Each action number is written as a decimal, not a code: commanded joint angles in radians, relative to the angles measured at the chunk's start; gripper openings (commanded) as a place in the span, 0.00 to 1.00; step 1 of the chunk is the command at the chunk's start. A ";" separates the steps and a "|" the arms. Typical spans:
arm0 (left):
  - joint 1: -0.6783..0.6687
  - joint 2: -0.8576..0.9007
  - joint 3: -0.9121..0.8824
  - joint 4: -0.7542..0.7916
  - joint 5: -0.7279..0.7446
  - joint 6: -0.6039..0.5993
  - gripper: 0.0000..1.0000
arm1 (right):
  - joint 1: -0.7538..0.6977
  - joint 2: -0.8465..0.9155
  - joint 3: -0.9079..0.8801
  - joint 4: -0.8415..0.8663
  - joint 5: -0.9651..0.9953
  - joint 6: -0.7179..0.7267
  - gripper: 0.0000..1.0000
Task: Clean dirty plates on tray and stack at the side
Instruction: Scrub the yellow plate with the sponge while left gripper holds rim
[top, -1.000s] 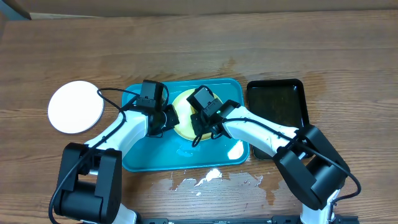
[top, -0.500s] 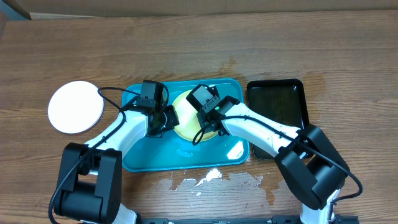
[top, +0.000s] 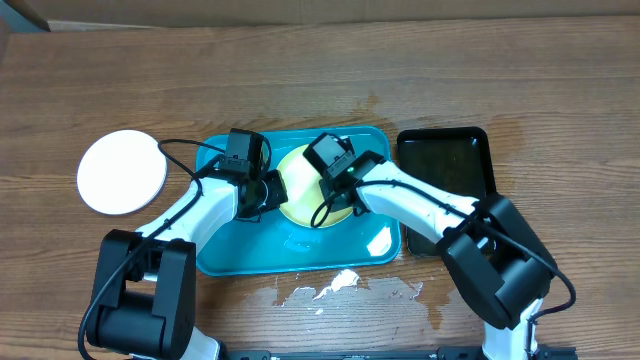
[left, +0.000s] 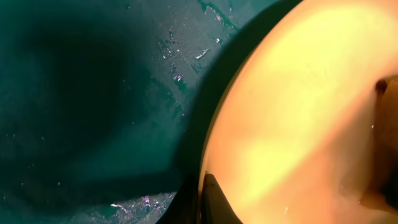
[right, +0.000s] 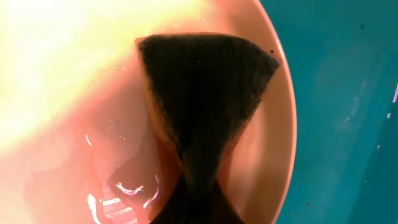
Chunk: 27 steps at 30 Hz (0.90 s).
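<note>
I am holding the left pincer (top: 268, 190) clamped on the rim of the pale yellow round plate (top: 298, 182), which is lying in the turquoise rectangular plastic tray (top: 250, 250) beneath both pincers. The right pincer (top: 337, 195) is squeezing a dark scouring sponge (right: 205, 93), pressing it onto the plate's wet face. A round white plate (top: 122, 172) is lying well outside the left pincer.

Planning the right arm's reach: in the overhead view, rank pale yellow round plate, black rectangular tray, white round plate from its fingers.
1. Pale yellow round plate: directly below.
2. Black rectangular tray: right side.
3. White round plate: far left.
</note>
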 joint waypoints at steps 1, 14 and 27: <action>-0.002 0.013 -0.010 -0.023 -0.034 0.056 0.04 | -0.059 0.023 0.016 0.007 -0.136 -0.006 0.04; -0.002 0.013 -0.010 -0.048 -0.032 0.156 0.04 | -0.166 0.023 0.016 0.068 -0.315 -0.079 0.04; -0.002 0.013 -0.010 -0.059 -0.032 0.179 0.04 | -0.152 0.087 0.016 0.126 -0.322 -0.078 0.04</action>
